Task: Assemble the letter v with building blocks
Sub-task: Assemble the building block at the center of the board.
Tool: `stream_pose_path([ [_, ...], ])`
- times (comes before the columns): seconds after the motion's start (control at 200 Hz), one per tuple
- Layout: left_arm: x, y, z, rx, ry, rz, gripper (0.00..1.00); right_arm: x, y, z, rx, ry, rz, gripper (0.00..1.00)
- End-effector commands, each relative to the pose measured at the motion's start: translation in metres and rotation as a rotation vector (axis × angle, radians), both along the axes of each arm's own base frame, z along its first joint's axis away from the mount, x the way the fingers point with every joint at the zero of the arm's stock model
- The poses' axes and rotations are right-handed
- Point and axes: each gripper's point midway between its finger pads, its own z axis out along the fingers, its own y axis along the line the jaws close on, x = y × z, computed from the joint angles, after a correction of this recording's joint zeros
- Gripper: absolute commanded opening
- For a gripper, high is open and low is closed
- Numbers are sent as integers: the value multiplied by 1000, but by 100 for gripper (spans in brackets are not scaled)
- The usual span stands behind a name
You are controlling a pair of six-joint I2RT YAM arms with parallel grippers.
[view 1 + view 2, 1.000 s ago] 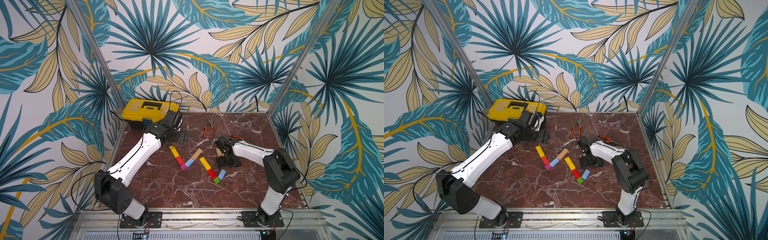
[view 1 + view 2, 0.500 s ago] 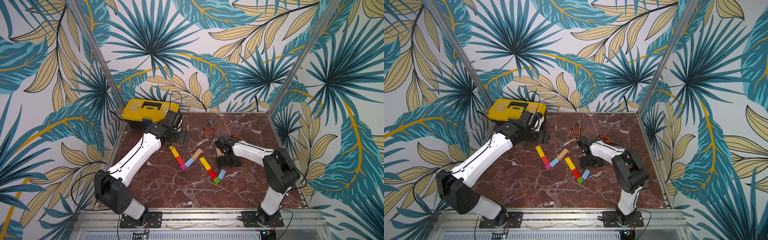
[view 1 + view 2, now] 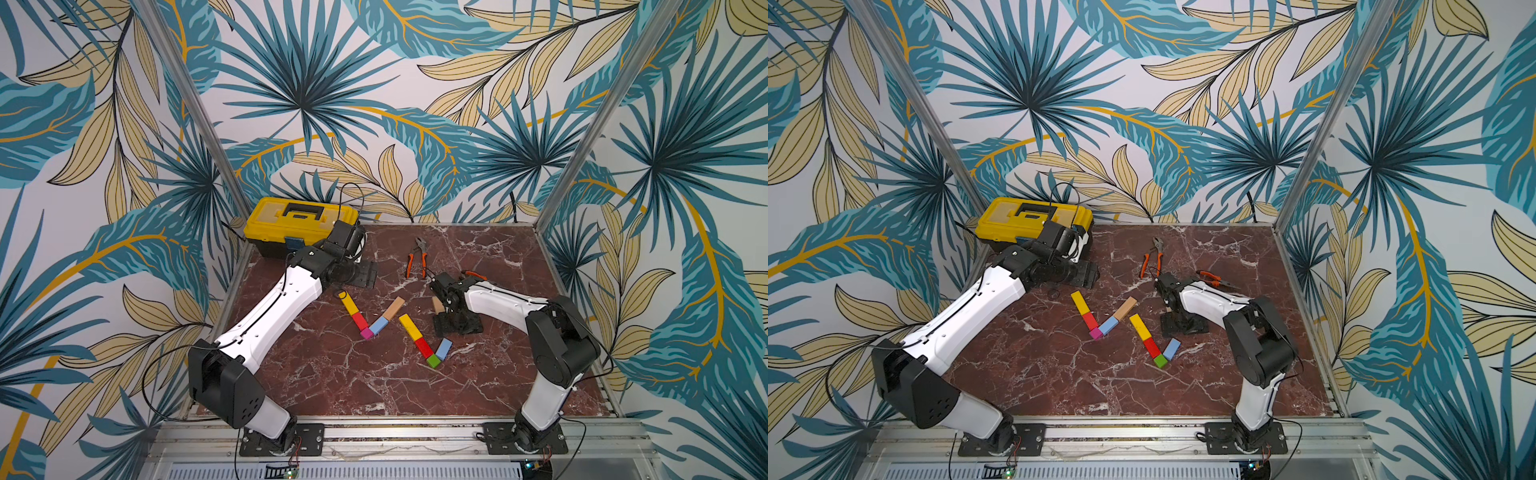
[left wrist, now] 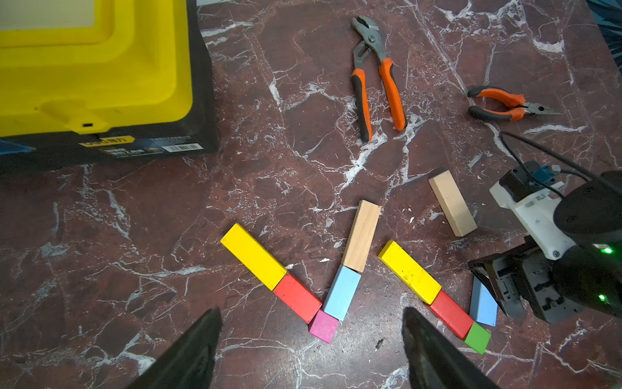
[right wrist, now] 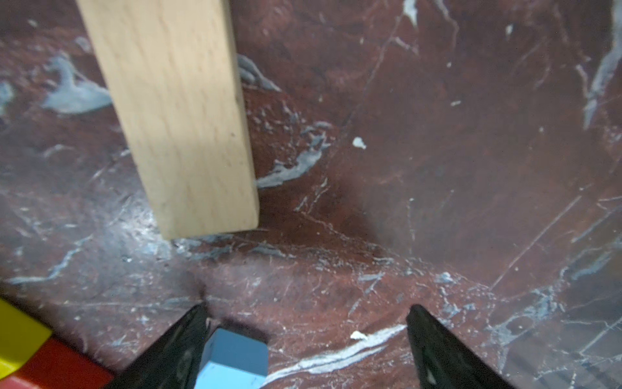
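Left wrist view: at the far left of the veined, red-brown marble table (image 4: 134,219), a moulded yellow plastic toolbox (image 4: 94,67) on a black base is seen. Near it, the left gripper (image 4: 311,313) is held with its tapered black fingers spread wide and nothing between them.

To the right, at mid-table, the letter v (image 3: 360,321) is laid flat and end to end. It is made of a long yellow bar (image 4: 252,256), a shorter red block (image 4: 298,298), a tiny magenta cube (image 4: 323,326) at the near point, a light-blue block (image 4: 342,293) and a plain-wood bar (image 4: 361,235).

Further right, a second yellow bar (image 4: 409,271), second red block (image 4: 451,318), green cube (image 4: 478,337) and second light-blue block (image 4: 483,306) are joined. A loose plain-wood bar (image 4: 452,203) is set apart beyond them. Its grain is shown only in the right wrist view (image 5: 178,118). There the right gripper (image 5: 308,308) is seen spread and empty, with that blue block just beside one finger. In both top views the loose bar is largely hidden by the right arm (image 3: 498,297).

Orange-handled pliers (image 4: 377,74) are seen at the far side.
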Motion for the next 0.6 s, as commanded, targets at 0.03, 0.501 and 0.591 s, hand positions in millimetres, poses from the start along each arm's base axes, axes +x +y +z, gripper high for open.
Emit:
stream_pose_path([
  [0.03, -1, 3, 9, -12, -32, -6, 86, -13, -9, -1, -39, 29, -10, 94],
  [0.501, -1, 2, 10, -13, -36, -10, 86, -16, -12, 4, -44, 23, -11, 94],
  [0.591, -1, 2, 10, -12, -35, -10, 86, -15, -8, 7, -20, 10, -14, 94],
])
